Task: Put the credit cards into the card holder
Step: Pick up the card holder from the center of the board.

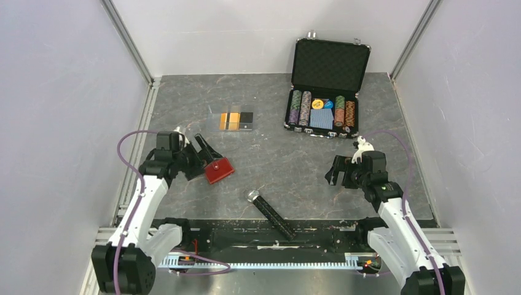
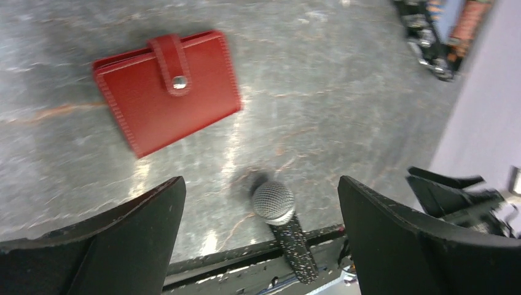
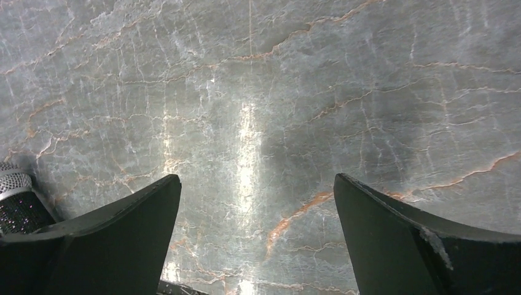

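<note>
The credit cards (image 1: 236, 120), orange-gold and black, lie flat side by side at the table's middle back, in or on a clear plastic case. The card holder (image 1: 219, 170) is a red wallet lying closed on the table, its tab snapped shut; it also shows in the left wrist view (image 2: 166, 89). My left gripper (image 1: 206, 160) is open and empty just left of the wallet; in its own view (image 2: 261, 184) the wallet lies ahead of the fingers, apart from them. My right gripper (image 1: 335, 172) is open and empty over bare table at the right (image 3: 256, 181).
A black microphone (image 1: 270, 212) lies near the front edge, between the arms, and shows in both wrist views (image 2: 279, 212) (image 3: 15, 200). An open black poker-chip case (image 1: 322, 92) with chips and a blue deck stands at the back right. Walls enclose the table.
</note>
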Robot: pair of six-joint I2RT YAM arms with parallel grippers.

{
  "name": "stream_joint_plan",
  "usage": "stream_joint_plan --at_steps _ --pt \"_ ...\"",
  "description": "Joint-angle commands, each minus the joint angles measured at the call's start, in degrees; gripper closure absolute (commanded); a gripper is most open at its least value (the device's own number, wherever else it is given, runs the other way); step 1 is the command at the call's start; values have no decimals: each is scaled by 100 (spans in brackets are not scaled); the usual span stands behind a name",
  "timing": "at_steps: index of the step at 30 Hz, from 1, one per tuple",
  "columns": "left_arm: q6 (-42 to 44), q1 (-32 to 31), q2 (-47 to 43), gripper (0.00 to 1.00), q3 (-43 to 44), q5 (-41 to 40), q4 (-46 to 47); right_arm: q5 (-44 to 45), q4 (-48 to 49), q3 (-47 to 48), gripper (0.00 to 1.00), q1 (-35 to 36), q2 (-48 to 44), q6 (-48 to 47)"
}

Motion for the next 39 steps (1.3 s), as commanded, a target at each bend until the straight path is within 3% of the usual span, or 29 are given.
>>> stream_joint_plan --at_steps 1,7,13,16,18,21,26,39 --pt "438 4 665 0 570 -1092 -1002 -420 79 85 2 0 45 108" --pt "761 12 2084 3 838 -1275 -1248 -905 289 -144 2 14 48 389" --pt "789 9 3107 21 754 -991 -649 -999 310 -353 2 22 -69 493" --pt "748 11 3270 32 688 -876 -423 -1027 287 -332 2 24 -98 493" --pt "712 11 3265 34 644 -838 -301 -1039 277 -308 2 22 -97 490" --pt "720 11 3279 53 626 -881 -252 -1118 275 -248 2 20 -83 461" --pt "942 8 3266 96 587 -941 -230 -1307 304 -111 2 26 -71 416" --pt "884 -101 1544 98 475 18 -217 -2032 808 174 2 339 46 950"
